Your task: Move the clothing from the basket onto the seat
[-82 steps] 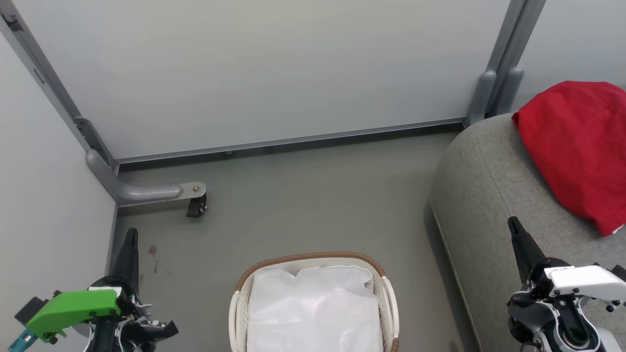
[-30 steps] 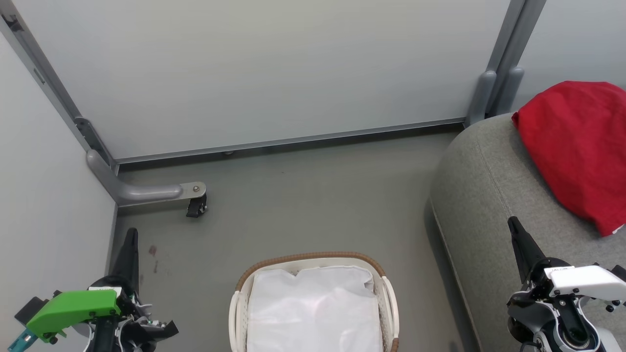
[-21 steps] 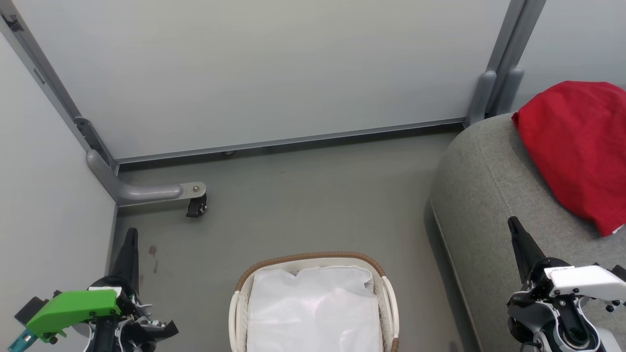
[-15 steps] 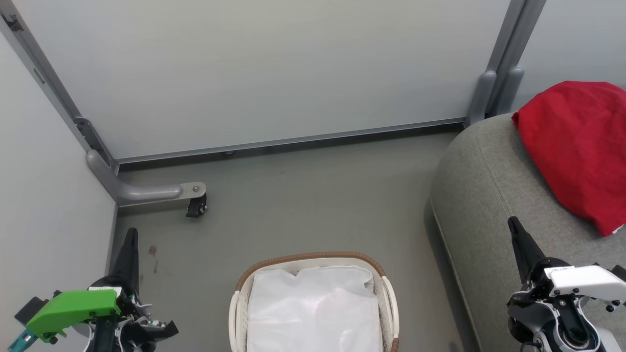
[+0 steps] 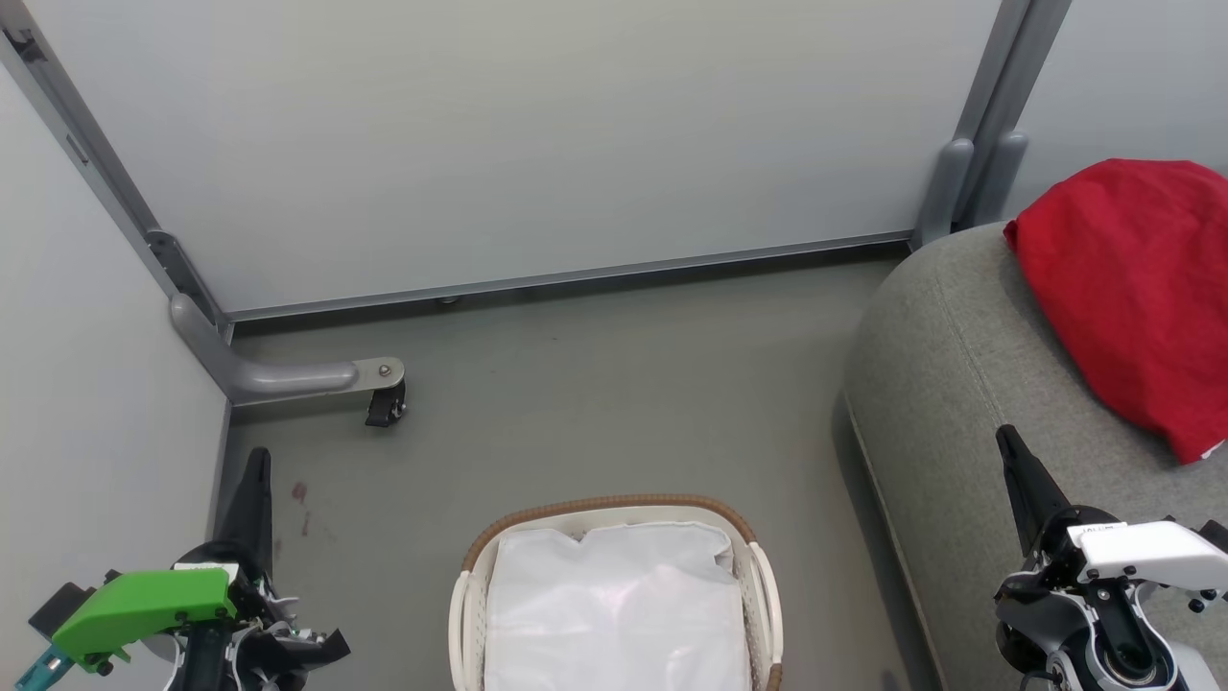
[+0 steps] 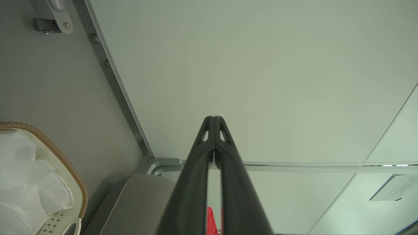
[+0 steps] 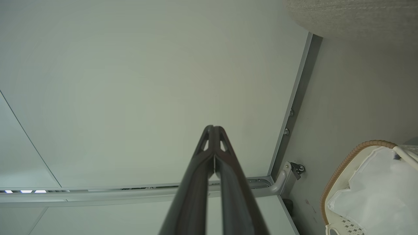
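Clothing: a bright red soft fabric garment (image 5: 1132, 288) was seen heaped loosely at the far right, draped over the top of the seat and well apart from the basket.
Seat: the large grey woven-fabric sofa cushion (image 5: 950, 384) was found at the right, with a rounded corner toward the far wall and a stitched seam running along its curved edge.
Basket: the small oval white perforated plastic laundry basket (image 5: 604, 506), rimmed in brown weave, was set on the floor at near centre. A crinkled white liner sheet (image 5: 614, 614) was spread inside it, and its near part was cut off by the picture edge.
Left gripper: the left gripper (image 5: 256, 461) was held at the near left, just beside the left wall. In the left wrist view its two long dark fingers were seen pressed together on nothing.
Right gripper: the right gripper (image 5: 1005, 440) was seen against the seat's near part, its fingers likewise clenched and empty, apart from the red garment.
Open room: a broad stretch of smooth grey floor (image 5: 595, 384) was left between basket, seat and far wall. A narrower strip was left between the basket's right handle and the seat's side.
Edges: the floor was bounded by pale matt partition panels (image 5: 499, 134) framed in grey metal. A curved grey metal foot (image 5: 288, 376) with a small black caster (image 5: 384, 411) was seen projecting from the far-left corner.
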`<state>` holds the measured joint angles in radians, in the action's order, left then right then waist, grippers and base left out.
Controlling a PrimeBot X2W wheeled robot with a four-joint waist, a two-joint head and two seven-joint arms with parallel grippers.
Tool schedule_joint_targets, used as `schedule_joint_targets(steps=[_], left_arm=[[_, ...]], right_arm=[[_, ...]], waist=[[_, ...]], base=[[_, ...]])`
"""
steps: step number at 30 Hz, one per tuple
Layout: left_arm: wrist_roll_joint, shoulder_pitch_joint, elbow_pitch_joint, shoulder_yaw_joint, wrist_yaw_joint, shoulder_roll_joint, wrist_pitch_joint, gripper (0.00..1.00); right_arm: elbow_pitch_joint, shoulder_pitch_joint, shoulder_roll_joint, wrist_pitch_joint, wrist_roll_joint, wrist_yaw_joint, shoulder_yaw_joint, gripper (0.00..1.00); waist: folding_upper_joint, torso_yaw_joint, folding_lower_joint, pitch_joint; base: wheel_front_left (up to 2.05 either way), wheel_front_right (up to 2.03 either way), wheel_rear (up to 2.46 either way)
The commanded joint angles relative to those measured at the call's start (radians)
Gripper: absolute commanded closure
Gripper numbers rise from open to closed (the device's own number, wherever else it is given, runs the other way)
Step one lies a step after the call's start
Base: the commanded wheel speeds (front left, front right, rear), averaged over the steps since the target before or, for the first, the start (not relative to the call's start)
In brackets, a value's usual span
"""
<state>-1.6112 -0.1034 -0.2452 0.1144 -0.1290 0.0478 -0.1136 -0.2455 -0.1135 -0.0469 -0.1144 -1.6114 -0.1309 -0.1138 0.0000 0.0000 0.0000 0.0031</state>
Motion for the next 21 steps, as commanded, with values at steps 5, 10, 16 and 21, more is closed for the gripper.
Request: schedule_joint_targets(steps=[5,10,16,21], left_arm=[[-0.004,-0.01,0.002,0.002,-0.004,0.004,-0.004,1.0],[-0.004,-0.01,0.002,0.002,-0.004,0.004,-0.004,1.0],[-0.004,-0.01,0.002,0.002,-0.004,0.004,-0.004,1.0],[-0.004,-0.01,0.002,0.002,-0.004,0.004,-0.004,1.0]], right_arm=[[0.003,0.01,-0.006,-0.003,-0.003,0.0,-0.001,1.0],[0.003,0.01,-0.006,-0.003,-0.003,0.0,-0.001,1.0],[0.003,0.01,-0.006,-0.003,-0.003,0.0,-0.001,1.0],[0.003,0.01,-0.006,-0.003,-0.003,0.0,-0.001,1.0]], waist=[[0.0,0.0,0.0,0.0],[0.0,0.0,0.0,0.0],[0.0,0.0,0.0,0.0],[0.0,0.0,0.0,0.0]], base=[[0.0,0.0,0.0],[0.0,0.0,0.0],[0.0,0.0,0.0],[0.0,0.0,0.0]])
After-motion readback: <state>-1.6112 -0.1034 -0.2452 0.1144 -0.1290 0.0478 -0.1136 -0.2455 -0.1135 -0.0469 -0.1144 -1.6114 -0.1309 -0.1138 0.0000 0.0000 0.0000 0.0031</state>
